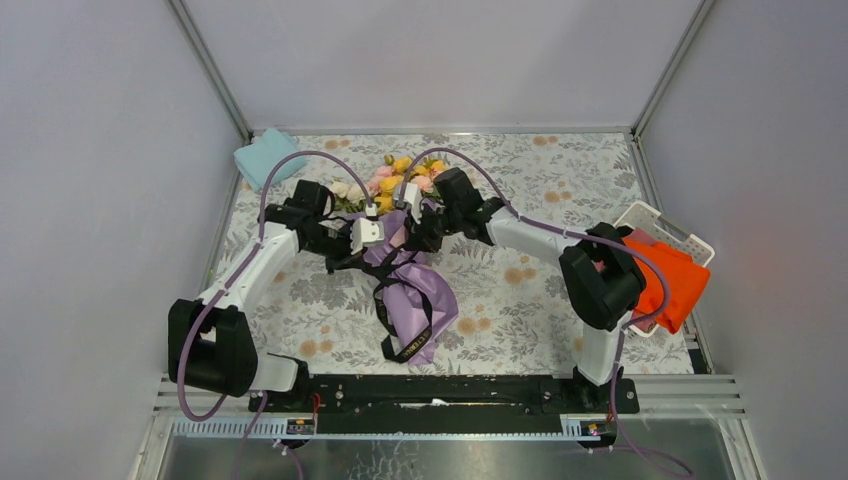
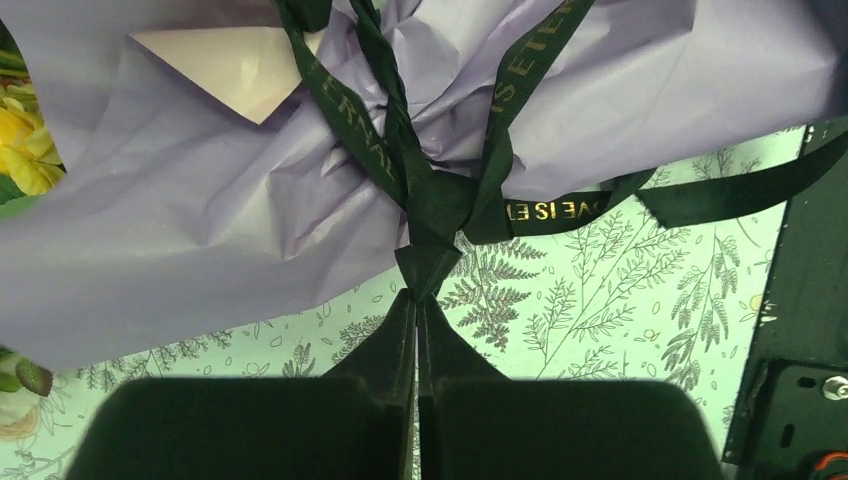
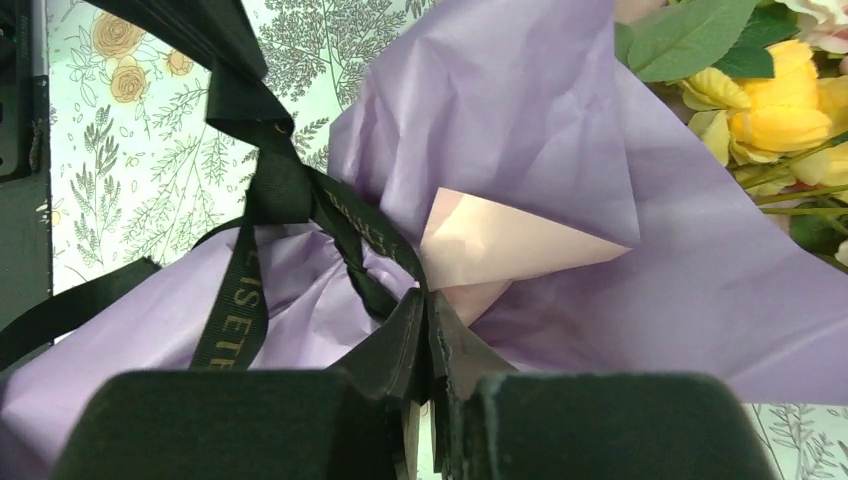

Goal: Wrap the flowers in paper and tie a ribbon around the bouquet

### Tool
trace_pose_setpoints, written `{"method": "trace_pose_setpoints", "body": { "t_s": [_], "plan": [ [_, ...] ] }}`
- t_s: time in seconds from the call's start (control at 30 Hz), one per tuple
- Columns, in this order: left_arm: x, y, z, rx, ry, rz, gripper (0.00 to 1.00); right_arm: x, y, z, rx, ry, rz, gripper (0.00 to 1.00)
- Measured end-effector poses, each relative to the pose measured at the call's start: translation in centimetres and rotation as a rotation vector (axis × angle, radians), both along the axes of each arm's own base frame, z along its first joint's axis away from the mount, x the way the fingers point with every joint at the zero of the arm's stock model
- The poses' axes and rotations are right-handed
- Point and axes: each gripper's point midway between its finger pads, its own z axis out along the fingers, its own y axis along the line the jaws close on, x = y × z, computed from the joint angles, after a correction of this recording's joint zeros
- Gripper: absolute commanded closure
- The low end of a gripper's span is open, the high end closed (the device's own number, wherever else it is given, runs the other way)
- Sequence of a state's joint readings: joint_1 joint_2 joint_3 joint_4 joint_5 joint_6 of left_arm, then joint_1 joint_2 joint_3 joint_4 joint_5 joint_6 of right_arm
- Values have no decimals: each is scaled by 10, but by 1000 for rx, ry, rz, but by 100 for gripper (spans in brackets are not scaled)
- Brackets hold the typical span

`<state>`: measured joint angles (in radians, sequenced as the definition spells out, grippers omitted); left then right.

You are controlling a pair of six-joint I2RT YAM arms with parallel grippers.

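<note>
The bouquet lies mid-table, its flowers (image 1: 400,175) pointing toward the far side and yellow blooms showing in both wrist views (image 2: 25,150) (image 3: 790,100). The crumpled lilac paper (image 1: 425,295) (image 2: 200,200) (image 3: 520,120) wraps the stems. The black lettered ribbon (image 1: 398,335) (image 2: 440,200) (image 3: 280,190) is crossed into a knot around the paper's waist, with loose loops trailing toward the near side. My left gripper (image 1: 383,243) (image 2: 418,292) is shut on a ribbon strand just below the knot. On the other side of the waist, my right gripper (image 1: 420,232) (image 3: 428,297) is shut on another ribbon strand against the paper.
A light blue folded cloth (image 1: 268,158) lies at the far left corner. A white basket (image 1: 655,222) holding an orange cloth (image 1: 672,275) stands at the right edge. A black mounting rail (image 1: 450,390) runs along the near edge, and grey walls enclose the table.
</note>
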<state>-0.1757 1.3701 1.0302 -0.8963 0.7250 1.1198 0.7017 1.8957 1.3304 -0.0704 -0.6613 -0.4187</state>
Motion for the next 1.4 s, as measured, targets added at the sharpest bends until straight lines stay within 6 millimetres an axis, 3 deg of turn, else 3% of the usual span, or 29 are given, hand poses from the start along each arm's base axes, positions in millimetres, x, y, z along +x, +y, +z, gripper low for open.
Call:
{"method": "trace_pose_setpoints", "body": {
  "t_s": [0.17, 0.33, 0.6, 0.7, 0.87, 1.0, 1.1, 1.23, 1.4],
  "plan": [
    [1, 1, -2, 9, -32, -38, 100, -13, 4, 15, 1, -31, 12, 85],
    [1, 0, -2, 6, -43, -51, 100, -35, 8, 15, -10, -24, 47, 82],
    [-8, 0, -9, 1, -36, -88, 100, -75, 4, 5, -83, 77, 153, 45],
    [-9, 0, -10, 1, -46, -100, 100, -80, -3, 6, -124, 96, 171, 40],
    [-11, -1, -14, 7, -52, -112, 100, -80, -3, 28, -95, 144, 182, 40],
    [-13, -3, -16, 12, -50, -123, 100, -52, 3, 64, 3, 169, 119, 43],
    [-13, -4, -15, 13, -58, -127, 100, -25, 11, 78, 51, 184, 56, 63],
    [-13, -4, -13, 14, -67, -127, 100, -6, 18, 57, 21, 238, -38, 81],
    [-14, -4, -13, 14, -69, -127, 100, 3, 14, 8, -92, 304, -129, 86]
  ]
}}
